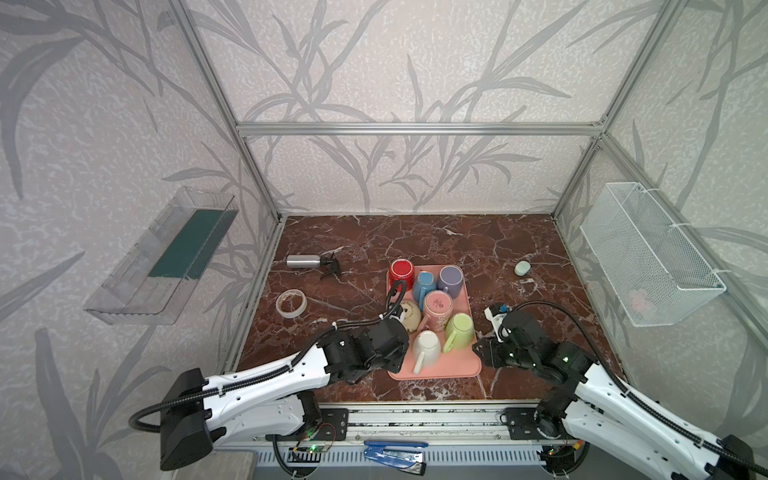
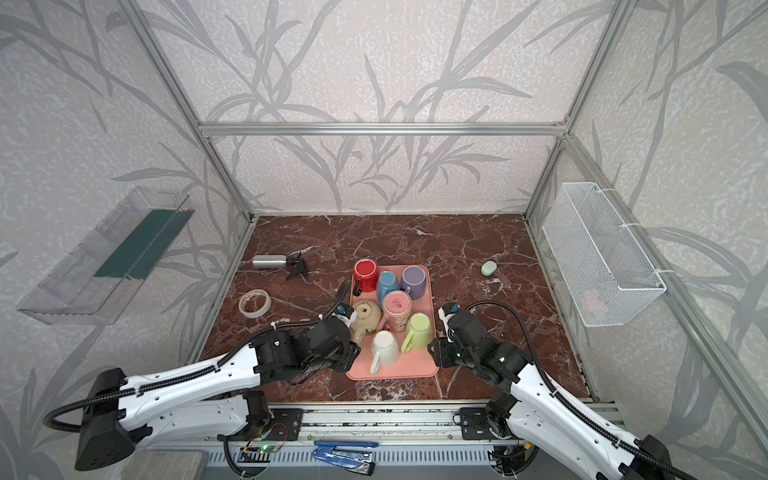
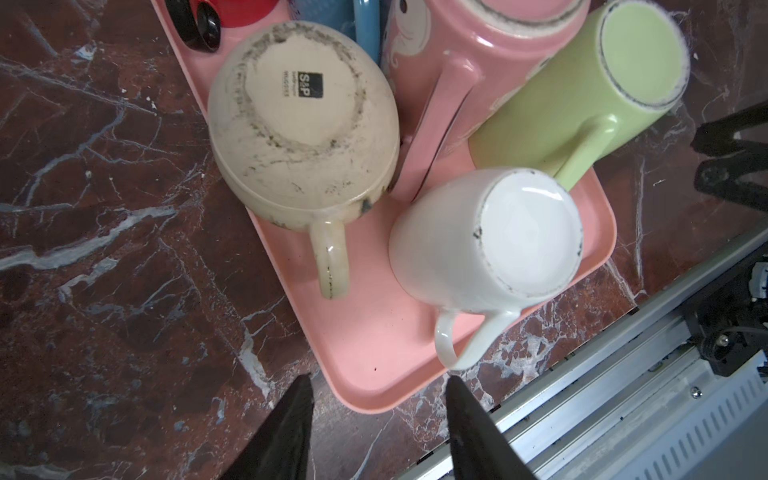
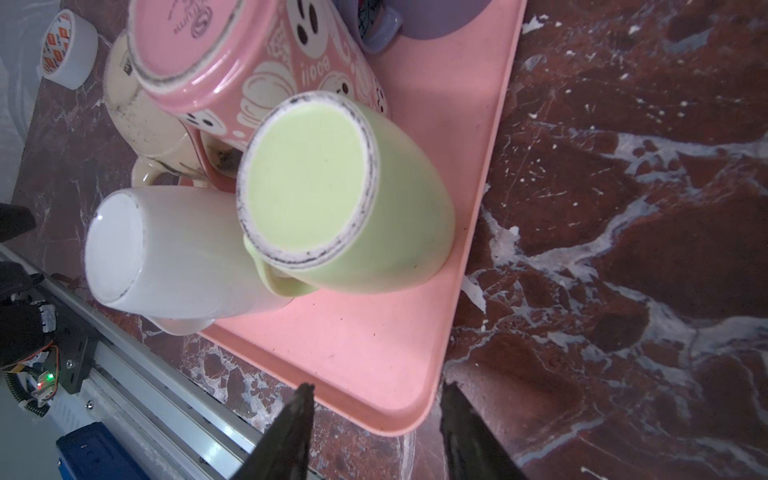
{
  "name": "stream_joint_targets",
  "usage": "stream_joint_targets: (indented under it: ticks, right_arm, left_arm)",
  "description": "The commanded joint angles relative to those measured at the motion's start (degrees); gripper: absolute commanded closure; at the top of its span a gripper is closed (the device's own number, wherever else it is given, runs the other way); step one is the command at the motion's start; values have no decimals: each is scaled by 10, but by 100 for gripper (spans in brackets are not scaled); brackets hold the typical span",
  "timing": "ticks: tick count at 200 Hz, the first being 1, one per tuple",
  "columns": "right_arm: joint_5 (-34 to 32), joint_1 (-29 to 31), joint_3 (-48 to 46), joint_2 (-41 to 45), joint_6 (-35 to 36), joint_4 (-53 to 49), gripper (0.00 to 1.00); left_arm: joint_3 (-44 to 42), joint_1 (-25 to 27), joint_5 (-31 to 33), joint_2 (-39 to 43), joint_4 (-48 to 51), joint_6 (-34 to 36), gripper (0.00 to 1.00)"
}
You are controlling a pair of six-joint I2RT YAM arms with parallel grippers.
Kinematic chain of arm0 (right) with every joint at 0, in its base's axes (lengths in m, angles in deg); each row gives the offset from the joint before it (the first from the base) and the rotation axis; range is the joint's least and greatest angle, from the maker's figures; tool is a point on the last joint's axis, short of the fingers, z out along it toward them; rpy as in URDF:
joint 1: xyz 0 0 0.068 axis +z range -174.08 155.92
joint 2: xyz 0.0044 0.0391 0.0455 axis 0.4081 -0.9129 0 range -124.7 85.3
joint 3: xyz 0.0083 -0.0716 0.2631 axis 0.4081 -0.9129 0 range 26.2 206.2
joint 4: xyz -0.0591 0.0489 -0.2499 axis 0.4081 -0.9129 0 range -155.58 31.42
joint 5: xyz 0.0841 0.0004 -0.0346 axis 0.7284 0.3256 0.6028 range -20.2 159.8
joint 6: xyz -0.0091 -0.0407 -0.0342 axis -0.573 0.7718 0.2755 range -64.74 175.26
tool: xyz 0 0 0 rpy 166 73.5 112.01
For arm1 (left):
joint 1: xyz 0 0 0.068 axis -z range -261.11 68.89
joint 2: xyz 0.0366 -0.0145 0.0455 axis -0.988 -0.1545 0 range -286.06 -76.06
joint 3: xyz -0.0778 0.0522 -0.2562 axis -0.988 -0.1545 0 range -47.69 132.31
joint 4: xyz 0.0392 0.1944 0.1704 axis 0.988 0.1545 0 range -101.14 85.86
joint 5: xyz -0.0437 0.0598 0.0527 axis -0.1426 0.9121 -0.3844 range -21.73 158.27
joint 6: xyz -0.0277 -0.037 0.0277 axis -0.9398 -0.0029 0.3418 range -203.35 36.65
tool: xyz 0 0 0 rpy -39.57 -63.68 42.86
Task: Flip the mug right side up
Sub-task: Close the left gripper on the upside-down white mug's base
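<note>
Crowded on a pink tray (image 1: 449, 368), bases up and rims down: white mug (image 1: 427, 347) and green mug (image 1: 460, 328) at the near end, beige mug (image 1: 409, 316) and pink mug (image 1: 437, 305) mid-tray, red mug (image 1: 402, 270) and purple mug (image 1: 451, 280) at the far end. Between those two, blue mug (image 1: 424, 284), pose unclear.

Soft, even light from above filled the enclosure; shadows were faint. Both top views stretched the grey leaf-patterned wall panels (image 1: 83, 124) toward the edges. In the left wrist view, the glossy white ceramic mug (image 3: 486, 249) carried glare; the pale green glazed mug (image 3: 582, 95) appeared soft.
</note>
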Motion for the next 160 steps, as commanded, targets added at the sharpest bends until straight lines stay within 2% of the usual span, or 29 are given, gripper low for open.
stream_joint_targets:
  ticks: [1,75,160]
  right_arm:
    - [-19,4,-7,2,7,22,47]
    - [-55,-2,-39,-50,13,117,46]
    - [-43,-17,-59,-83,32,186,46]
  left_arm:
    - [23,24,32,-19,40,-1,48]
    - [70,99,94,-120,31,-48,43]
    - [127,102,112,-228,49,-60,45]
